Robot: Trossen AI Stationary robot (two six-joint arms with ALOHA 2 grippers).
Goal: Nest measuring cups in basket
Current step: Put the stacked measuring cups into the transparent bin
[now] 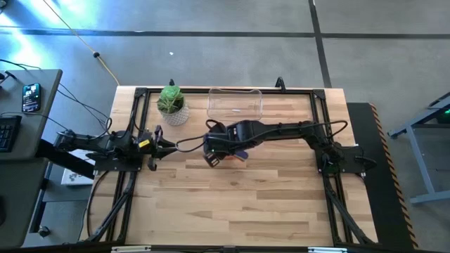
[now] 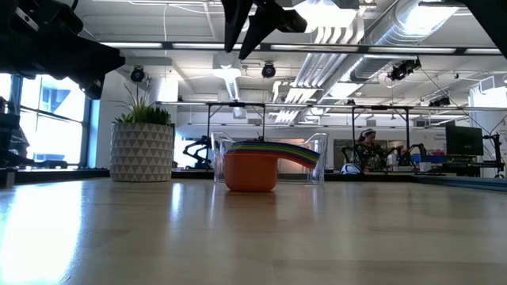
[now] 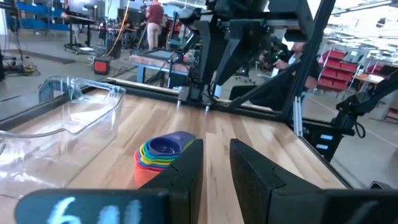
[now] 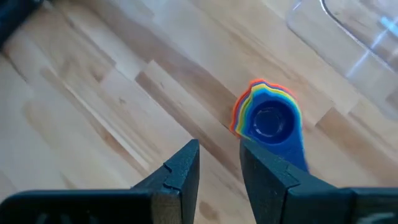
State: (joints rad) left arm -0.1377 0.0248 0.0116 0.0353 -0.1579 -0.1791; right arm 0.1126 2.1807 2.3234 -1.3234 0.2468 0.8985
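The measuring cups (image 2: 253, 170) stand nested in one stack, orange outermost and a blue-purple one innermost (image 4: 268, 118). The stack rests on the wooden table by the orange cup's base, just in front of the clear basket (image 1: 235, 103). The handles fan out to one side (image 2: 305, 153). High above the stack my right gripper (image 4: 219, 152) hangs open and slanting down, with nothing between its fingers. My left gripper (image 3: 214, 149) is drawn back at the table's left edge (image 1: 163, 144), level, open and empty, pointing toward the stack (image 3: 163, 155).
A white pot with a green plant (image 1: 173, 105) stands at the far left, beside the basket (image 2: 317, 158). The near half of the table (image 1: 239, 204) is bare wood. People and equipment show in the room beyond the table.
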